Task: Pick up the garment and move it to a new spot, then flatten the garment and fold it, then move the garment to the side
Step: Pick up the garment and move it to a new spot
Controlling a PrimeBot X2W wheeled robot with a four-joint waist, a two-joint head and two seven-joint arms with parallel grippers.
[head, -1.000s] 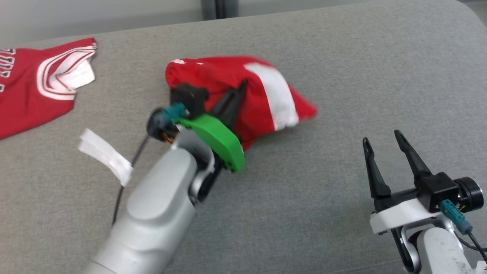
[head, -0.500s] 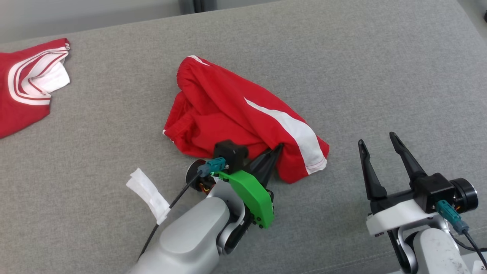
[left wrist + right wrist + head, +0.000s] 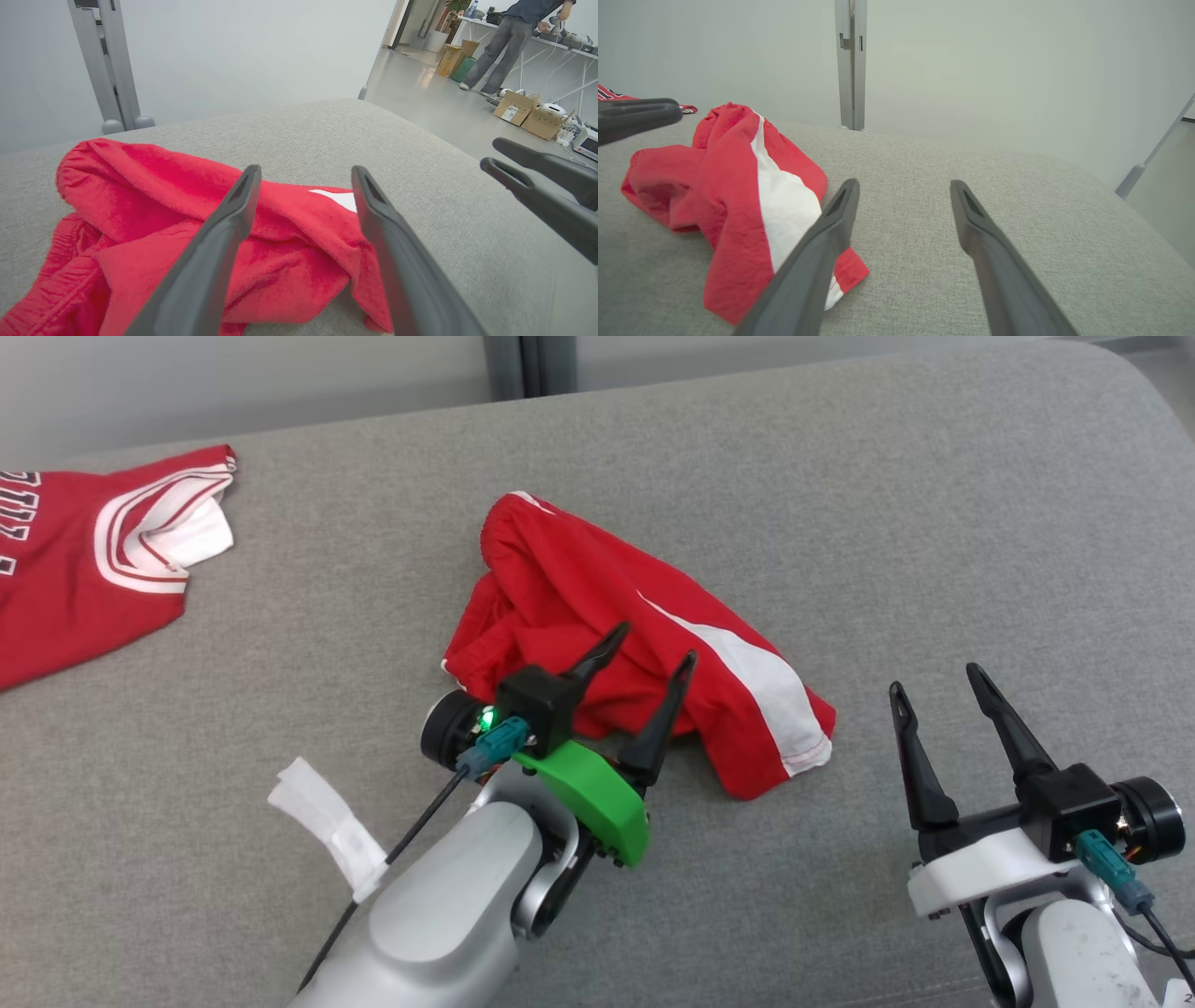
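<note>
The garment point(image 3: 560, 579) lies on the cushion point(image 3: 887, 504), left tool point(image 3: 657, 641) over its near edge, right tool point(image 3: 934, 679) apart rightward.

The garment point(image 3: 579, 597) is a pair of red shorts, crumpled in a loose heap near the centre of the head view. A white stripe point(image 3: 747, 677) runs diagonally down toward its lower-right hem. The gathered waistband point(image 3: 487, 537) curls at the heap's upper left. Folds bunch along its left edge, and it lies unflattened and unfolded.

red garment point(image 3: 579, 607) with white stripe, grey cushion point(image 3: 840, 504)
</note>
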